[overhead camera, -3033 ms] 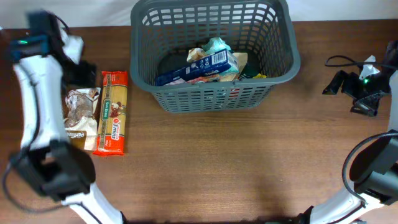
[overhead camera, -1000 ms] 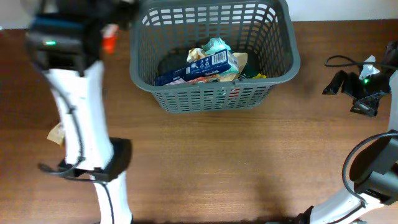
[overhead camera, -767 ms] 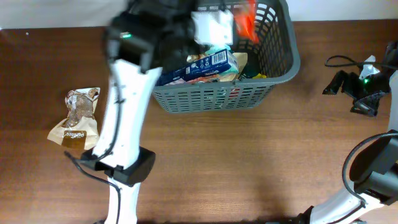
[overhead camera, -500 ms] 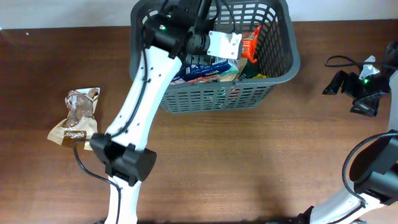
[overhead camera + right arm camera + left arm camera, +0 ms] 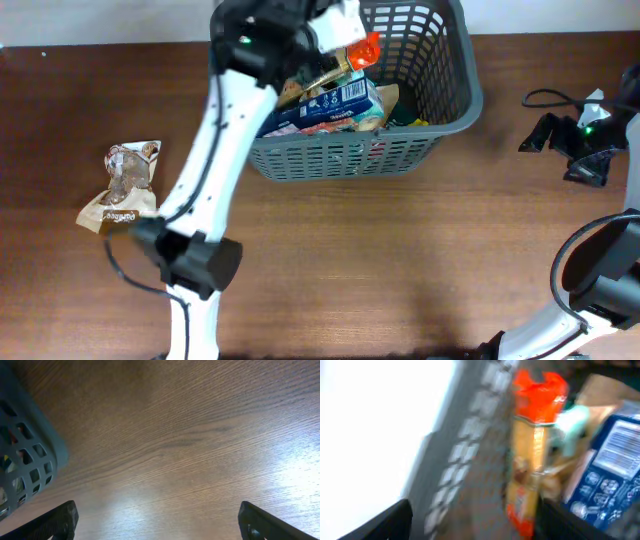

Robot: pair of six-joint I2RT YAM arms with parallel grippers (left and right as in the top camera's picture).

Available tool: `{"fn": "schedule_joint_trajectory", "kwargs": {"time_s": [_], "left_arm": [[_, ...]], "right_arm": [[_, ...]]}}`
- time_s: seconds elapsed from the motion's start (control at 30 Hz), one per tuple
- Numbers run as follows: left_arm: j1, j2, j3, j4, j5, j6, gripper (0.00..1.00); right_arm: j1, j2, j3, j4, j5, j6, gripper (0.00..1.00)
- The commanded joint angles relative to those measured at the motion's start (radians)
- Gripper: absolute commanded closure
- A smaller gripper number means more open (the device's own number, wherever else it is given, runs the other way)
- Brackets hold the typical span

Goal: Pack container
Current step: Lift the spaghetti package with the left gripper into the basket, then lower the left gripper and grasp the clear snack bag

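Near the left edge of the surface (image 5: 400, 260), a crumpled brown packet (image 5: 125, 190) is lying alone, well apart from the container. Over on the right, the right gripper (image 5: 590, 150) is hovering above bare wood beside a black cable (image 5: 545, 97). Its wrist camera is showing the two fingers (image 5: 55, 522) spread wide with nothing between them, and a corner of the grey lattice wall at the left of that view.

The container (image 5: 350, 155) — a large dark grey basket — is sitting at the far middle of the surface, holding a blue box (image 5: 335, 100) and other packets heaped on its base. The left arm (image 5: 215, 150) is reaching from the near side up over the container's far left part.

The left gripper (image 5: 335, 22) is hanging there with its fingers set wide apart — not pinching anything. Just ahead of it a long pasta packet (image 5: 532, 460) with an orange top is lying tilted inside the container beside the blue box, though the left wrist view is blurred.
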Motion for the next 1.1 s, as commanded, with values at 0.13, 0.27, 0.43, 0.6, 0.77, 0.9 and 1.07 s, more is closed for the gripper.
{"fn": "schedule_joint_trajectory", "kwargs": {"time_s": [0.13, 0.27, 0.43, 0.6, 0.77, 0.9, 1.07], "left_arm": [[0.154, -0.224, 0.156, -0.246, -0.273, -0.211, 0.26], [0.284, -0.225, 0.147, -0.324, -0.288, -0.373, 0.3], [0.505, -0.219, 0.003, -0.483, -0.198, -0.559, 0.3], [0.689, -0.219, -0.377, -0.431, -0.006, -0.564, 0.29], [0.755, -0.211, -0.736, -0.174, 0.008, -0.56, 0.19], [0.755, -0.204, -0.911, -0.006, 0.007, -0.525, 0.14], [0.756, -0.149, -1.02, 0.17, 0.007, -0.527, 0.13]], "right_arm": [[0.003, -0.011, -0.005, 0.0, -0.005, 0.004, 0.01], [0.003, -0.011, -0.005, 0.001, -0.005, 0.004, 0.01], [0.003, -0.011, -0.005, 0.0, -0.005, 0.004, 0.01], [0.003, -0.011, -0.005, 0.0, -0.005, 0.004, 0.01], [0.003, -0.011, -0.005, 0.0, -0.005, 0.004, 0.01], [0.003, -0.011, -0.005, 0.0, -0.005, 0.004, 0.01], [0.003, -0.011, -0.005, 0.0, -0.005, 0.004, 0.01]]}}
